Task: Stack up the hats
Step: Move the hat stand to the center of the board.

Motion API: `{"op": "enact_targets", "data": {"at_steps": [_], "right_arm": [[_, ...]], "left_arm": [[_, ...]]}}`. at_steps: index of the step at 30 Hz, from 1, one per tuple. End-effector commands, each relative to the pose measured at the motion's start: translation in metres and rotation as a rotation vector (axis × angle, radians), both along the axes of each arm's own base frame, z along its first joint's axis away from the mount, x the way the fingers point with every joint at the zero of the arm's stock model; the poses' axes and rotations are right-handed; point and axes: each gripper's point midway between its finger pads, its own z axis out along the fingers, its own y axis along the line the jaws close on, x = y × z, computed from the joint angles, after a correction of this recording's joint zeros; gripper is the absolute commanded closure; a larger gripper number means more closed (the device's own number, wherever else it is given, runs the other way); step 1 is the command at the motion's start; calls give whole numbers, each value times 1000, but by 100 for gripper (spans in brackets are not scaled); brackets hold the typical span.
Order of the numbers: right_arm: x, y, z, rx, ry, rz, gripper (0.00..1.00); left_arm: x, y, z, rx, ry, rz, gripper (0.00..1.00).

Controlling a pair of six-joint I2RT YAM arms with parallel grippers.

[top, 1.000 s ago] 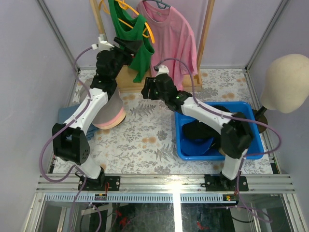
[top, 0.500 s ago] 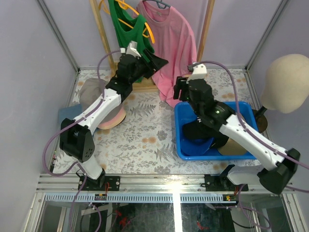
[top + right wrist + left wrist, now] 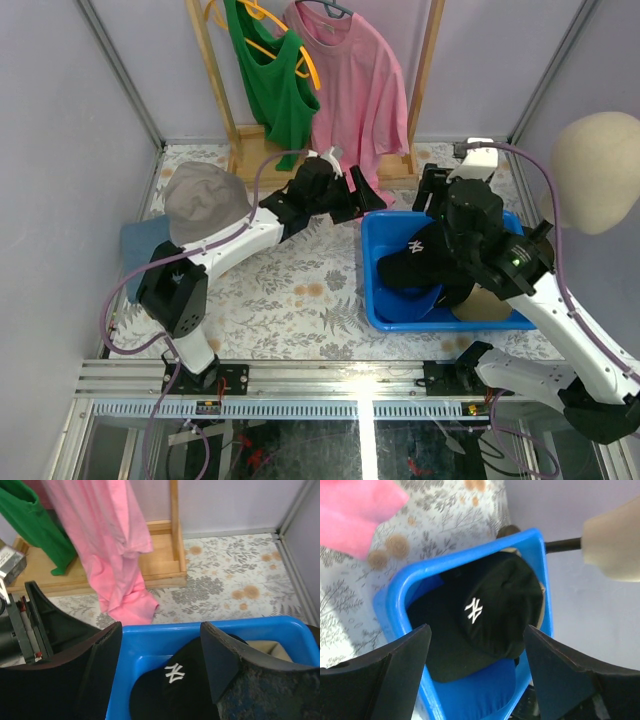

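A grey-taupe bucket hat point(image 3: 205, 200) sits at the left of the table. A black cap with a white logo point(image 3: 413, 258) point(image 3: 475, 607) point(image 3: 175, 682) lies in the blue bin point(image 3: 375, 300) point(image 3: 395, 600) point(image 3: 200, 629). A beige hat point(image 3: 488, 305) point(image 3: 270, 650) peeks out beside it. My left gripper point(image 3: 368, 195) point(image 3: 477, 630) hangs open at the bin's far left corner, facing the black cap. Open too, my right gripper point(image 3: 432, 190) point(image 3: 161, 627) hovers above the bin's far rim. Neither holds anything.
A wooden rack point(image 3: 250, 160) at the back carries a green shirt point(image 3: 270, 80) point(image 3: 35, 525) and a pink shirt point(image 3: 350, 90) point(image 3: 115, 540). A cream mannequin head point(image 3: 595, 170) point(image 3: 615, 535) stands at the right. Blue fabric point(image 3: 135, 245) lies by the grey hat.
My left arm swung from the grey hat at the left over to the bin, uncovering that hat. The right arm moved right, over the bin. Both grippers opened a little wider.
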Motion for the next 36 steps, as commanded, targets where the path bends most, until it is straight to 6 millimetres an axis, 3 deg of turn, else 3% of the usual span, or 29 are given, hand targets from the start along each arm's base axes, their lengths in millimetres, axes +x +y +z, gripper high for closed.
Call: {"op": "enact_targets", "data": {"at_steps": [1, 6, 12, 20, 27, 30, 34, 36], "right_arm": [[-12, -31, 8, -33, -12, -90, 29], [-15, -40, 8, -44, 0, -114, 28], [-16, -44, 7, -57, 9, -123, 27], [-16, -55, 15, -95, 0, -160, 26], [-17, -69, 22, -118, 2, -213, 25], [-14, -75, 27, -127, 2, -233, 24], [-9, -80, 33, -126, -1, -247, 22], [-5, -81, 35, -128, 2, -252, 22]], "left_arm": [[-20, 5, -17, 69, 27, -24, 24], [-41, 7, -33, 151, 61, -40, 24], [-51, 18, -47, 230, 84, -4, 22], [-73, -6, -76, 315, 105, -68, 22], [-83, -13, -108, 404, 126, -66, 23], [-82, -15, -116, 420, 124, -71, 34], [-80, -15, -120, 429, 122, -71, 67], [-80, -10, -120, 441, 116, -60, 75]]}}
